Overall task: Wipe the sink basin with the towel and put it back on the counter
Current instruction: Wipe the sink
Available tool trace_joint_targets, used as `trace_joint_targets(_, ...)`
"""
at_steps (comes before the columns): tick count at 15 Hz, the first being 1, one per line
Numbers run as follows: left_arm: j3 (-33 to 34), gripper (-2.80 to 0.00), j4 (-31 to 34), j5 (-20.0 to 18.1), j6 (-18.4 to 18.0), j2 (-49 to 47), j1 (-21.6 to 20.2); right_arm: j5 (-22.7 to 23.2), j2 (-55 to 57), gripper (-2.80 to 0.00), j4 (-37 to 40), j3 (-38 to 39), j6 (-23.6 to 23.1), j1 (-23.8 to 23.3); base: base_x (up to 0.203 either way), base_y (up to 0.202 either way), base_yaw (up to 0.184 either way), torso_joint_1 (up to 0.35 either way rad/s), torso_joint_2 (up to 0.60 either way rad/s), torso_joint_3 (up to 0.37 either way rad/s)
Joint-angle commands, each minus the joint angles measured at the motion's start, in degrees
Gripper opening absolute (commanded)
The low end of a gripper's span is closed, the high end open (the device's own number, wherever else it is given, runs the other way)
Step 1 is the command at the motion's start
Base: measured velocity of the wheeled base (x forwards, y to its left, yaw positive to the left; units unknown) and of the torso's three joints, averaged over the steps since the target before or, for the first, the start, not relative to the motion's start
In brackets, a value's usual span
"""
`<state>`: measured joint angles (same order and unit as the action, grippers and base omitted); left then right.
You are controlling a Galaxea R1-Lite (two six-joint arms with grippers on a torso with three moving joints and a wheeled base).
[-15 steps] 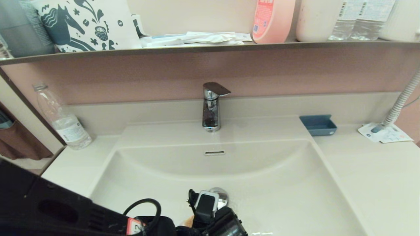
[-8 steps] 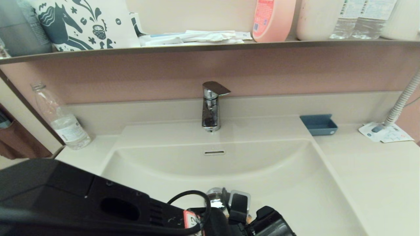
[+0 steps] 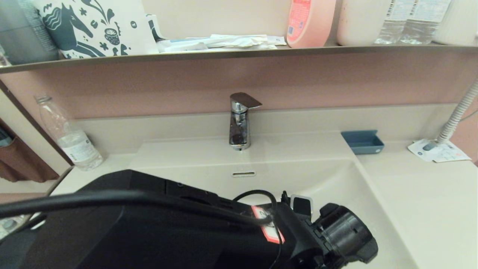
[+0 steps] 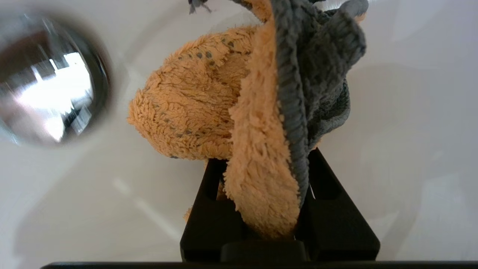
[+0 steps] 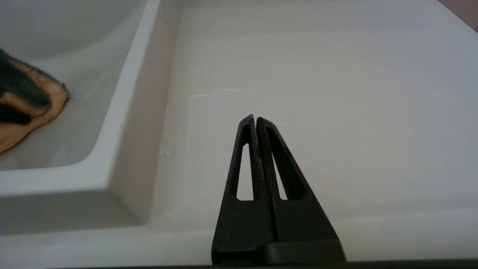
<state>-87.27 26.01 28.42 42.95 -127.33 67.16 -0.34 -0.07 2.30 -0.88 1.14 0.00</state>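
Observation:
The orange-yellow towel (image 4: 194, 112) with dark grey edging is bunched and clamped in my left gripper (image 4: 265, 157), pressed against the floor of the sink basin (image 4: 410, 130) beside the round chrome drain stopper (image 4: 48, 82). In the head view my left arm (image 3: 186, 231) reaches across the front of the sink basin (image 3: 328, 179) and hides the towel and stopper. My right gripper (image 5: 255, 117) is shut on nothing, low over the counter (image 5: 336, 93) right of the basin rim. A corner of the towel (image 5: 26, 108) shows in the basin there.
A chrome faucet (image 3: 239, 119) stands behind the basin. A blue tray (image 3: 362, 142), white papers (image 3: 438, 151) and a corrugated hose (image 3: 457, 112) sit at the back right. A water bottle (image 3: 71, 138) stands at back left. The brown shelf (image 3: 239, 54) carries several items.
My left arm has swept to the right across the basin floor with the towel. It now covers the drain stopper in the head view.

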Motion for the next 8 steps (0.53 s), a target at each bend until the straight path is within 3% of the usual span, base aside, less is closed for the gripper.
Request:
trace_joint_targets(1, -3.23, -2.8, -0.03, 0.41, -1.02, -1.13, -2.58, -0.02, 0.07, -2.8, -0.01, 0.0, 0.0, 0.0, 0.0, 0.0, 0.0, 0.0, 0.0, 0.0)
trace_joint_targets(4, -4.62, -2.8, -0.44, 0.41, -2.61, -1.57, -5.11, -0.02, 0.07, -2.8, -0.01, 0.0, 0.0, 0.0, 0.0, 0.0, 0.0, 0.0, 0.0, 0.0)
trace_joint_targets(7, -1.19, -2.8, -0.52, 0.11, -1.76, 0.07, -4.19, -0.02, 0.07, -2.8, -0.01, 0.0, 0.0, 0.0, 0.0, 0.0, 0.0, 0.0, 0.0, 0.0)
trace_joint_targets(8, 0.17, -2.8, -0.44, -0.06, 0.0, 0.56, -3.3, -0.02, 0.07, -2.8, -0.01, 0.0, 0.0, 0.0, 0.0, 0.0, 0.0, 0.0, 0.0, 0.0)
